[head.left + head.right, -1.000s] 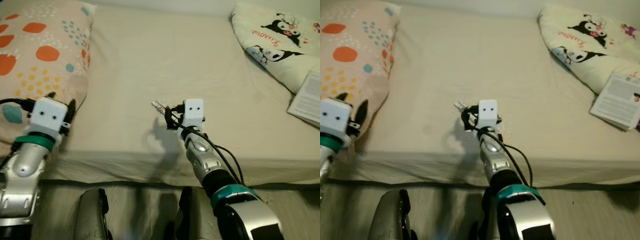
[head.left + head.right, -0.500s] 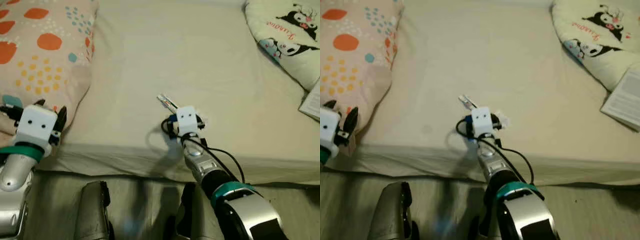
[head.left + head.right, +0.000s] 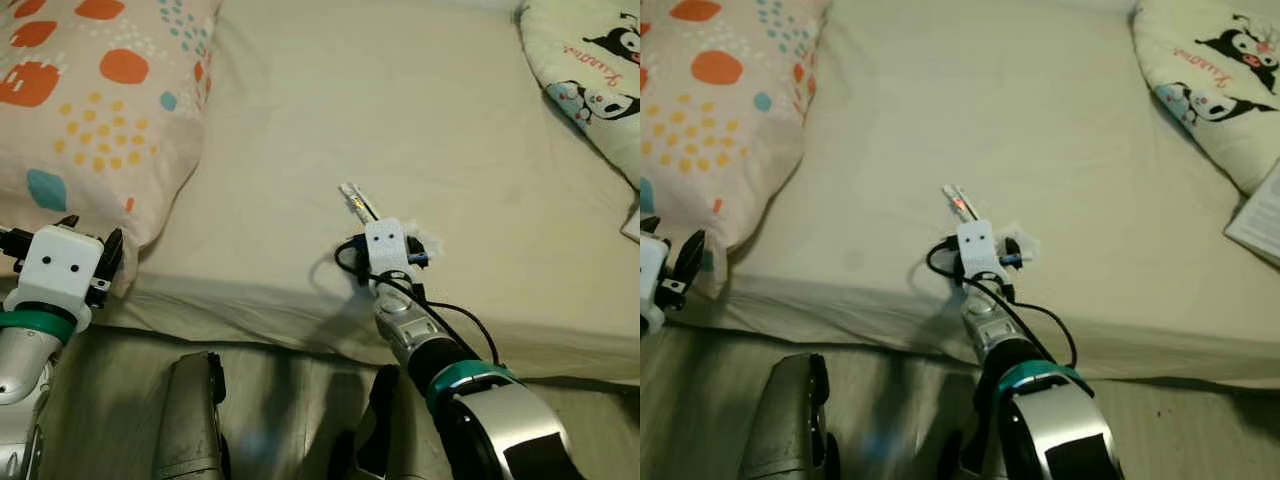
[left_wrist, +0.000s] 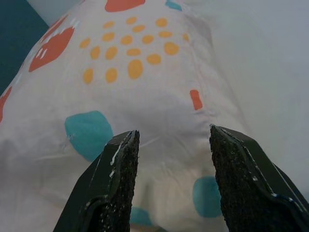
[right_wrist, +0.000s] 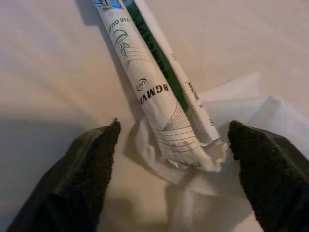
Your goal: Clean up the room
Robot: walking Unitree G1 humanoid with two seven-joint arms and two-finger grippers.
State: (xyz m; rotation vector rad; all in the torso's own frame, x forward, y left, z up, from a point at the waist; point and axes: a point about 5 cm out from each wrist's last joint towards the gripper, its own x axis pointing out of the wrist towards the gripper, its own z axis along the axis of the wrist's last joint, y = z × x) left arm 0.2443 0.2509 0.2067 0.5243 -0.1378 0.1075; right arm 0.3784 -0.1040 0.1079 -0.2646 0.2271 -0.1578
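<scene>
**Wrapper on the bed**

The right gripper (image 5: 169, 159) sits low over the bed (image 3: 300, 90), near its front edge, fingers wide apart. Between them lies a long paper wrapper (image 5: 159, 106) on a crumpled white tissue (image 5: 227, 193). The soft sheet around it is flat and bare. The left gripper (image 4: 169, 179) has its rough black fingers apart, by a puffy dotted pillow (image 4: 130, 87) at the edge

"BGM" on paper wrapper (image 5: 159, 106)

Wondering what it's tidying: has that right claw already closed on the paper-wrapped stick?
No, the right gripper is open, its fingers either side of the wrapped stick.
</scene>
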